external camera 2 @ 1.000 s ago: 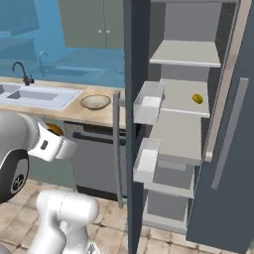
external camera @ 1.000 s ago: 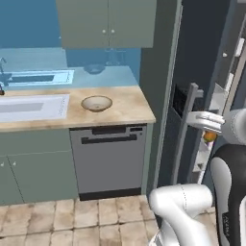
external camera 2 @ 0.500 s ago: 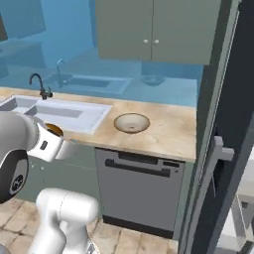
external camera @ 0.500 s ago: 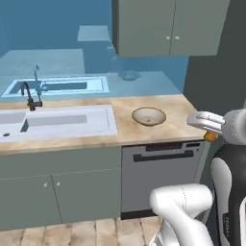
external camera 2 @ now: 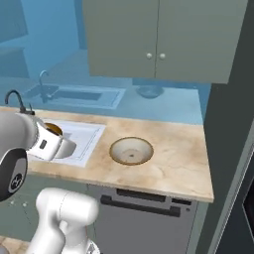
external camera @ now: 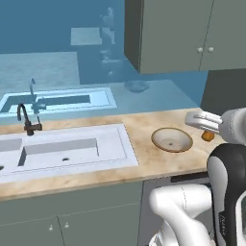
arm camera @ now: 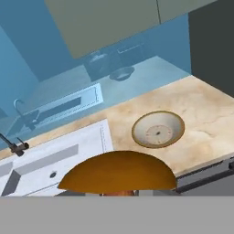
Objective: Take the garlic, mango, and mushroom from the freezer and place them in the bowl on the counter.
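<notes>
Bowl (external camera: 172, 139), tan-rimmed and pale inside, stands on the bench (external camera: 144, 126) and marks where the food is to go. Reading left to right in the left base view:

- **Tap** (external camera: 26, 120): dark, at the far left behind the basin.
- **Sink** (external camera: 62, 151): white and rectangular, set into the bench, left of the bowl and apart from it.
- **Bowl:** right of the sink, near the middle of the slab. Its inside looks bare in all three views.
- **Jaws:** at the right, just beside the bowl and above the bench. They are closed tight on a small orange-brown item (external camera: 207, 136), which hangs below the white hand.

In the hand view the item is a smooth rounded dome at the near edge, with the bowl beyond it. The dome suggests the mushroom cap, but which of the three foods it is cannot be told for certain.

**Progress, as a judgement:** early. One piece is in transit and not yet released, and nothing lies in the bowl. After this drop, two more pieces must still be brought over.
</notes>
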